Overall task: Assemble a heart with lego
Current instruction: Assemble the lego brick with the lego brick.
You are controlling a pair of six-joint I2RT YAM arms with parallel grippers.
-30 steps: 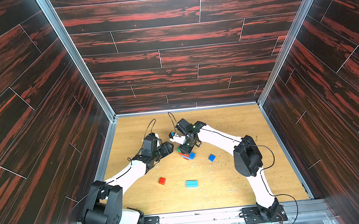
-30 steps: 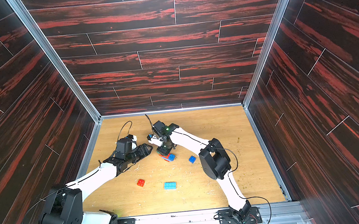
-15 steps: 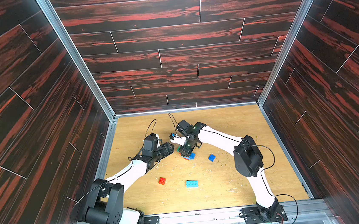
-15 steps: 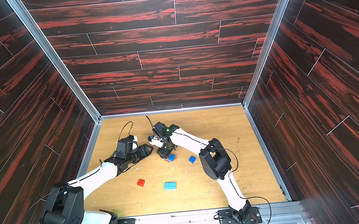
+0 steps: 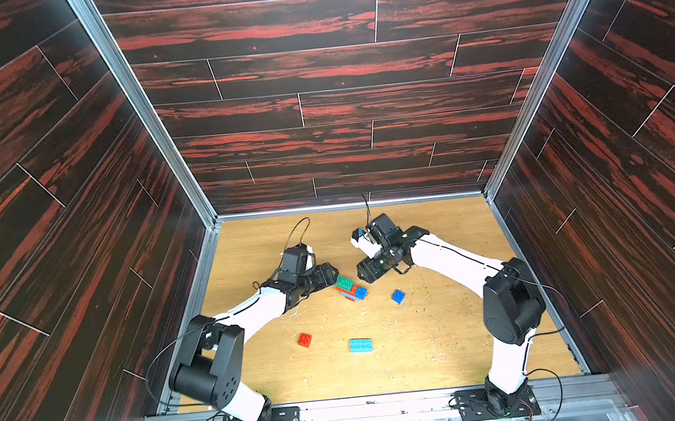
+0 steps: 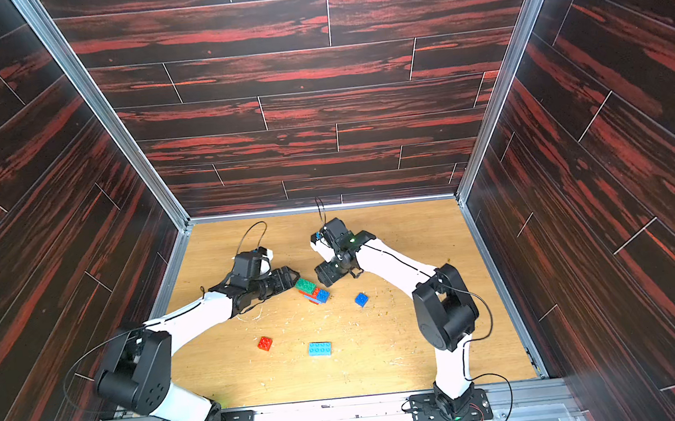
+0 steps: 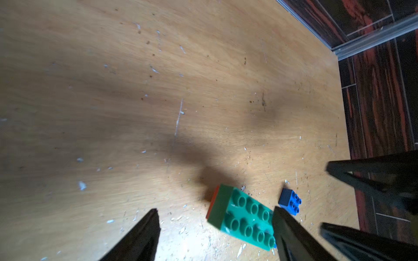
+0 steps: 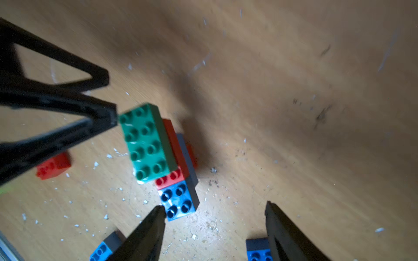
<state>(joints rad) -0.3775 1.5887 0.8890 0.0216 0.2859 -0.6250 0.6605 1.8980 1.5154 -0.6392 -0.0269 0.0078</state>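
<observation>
The heart point(image 5: 351, 288) point(image 6: 313, 290) is a stepped cluster lying on the wooden floor: a green brick point(image 8: 147, 142) on top, red layers under it and a dark blue square point(image 8: 178, 200) at one end. My left gripper point(image 5: 331, 272) point(image 7: 216, 211) is open just left of it, and one fingertip point(image 8: 113, 116) is at the green brick's point(image 7: 244, 217) end. My right gripper point(image 5: 364, 273) point(image 8: 214, 205) is open just right of the cluster and holds nothing. Its left fingertip point(image 8: 159, 211) is by the dark blue square.
A loose dark blue square brick point(image 5: 398, 296) point(image 6: 361, 299) point(image 7: 290, 202) lies right of the cluster. A red square brick point(image 5: 304, 339) point(image 8: 53, 166) and a light blue rectangular brick point(image 5: 360, 345) point(image 6: 319, 349) lie nearer the front. Dark wood walls enclose the floor on three sides.
My right gripper has opened and drawn back off the cluster, which now lies free on the floor. My left gripper has opened a little wider.
</observation>
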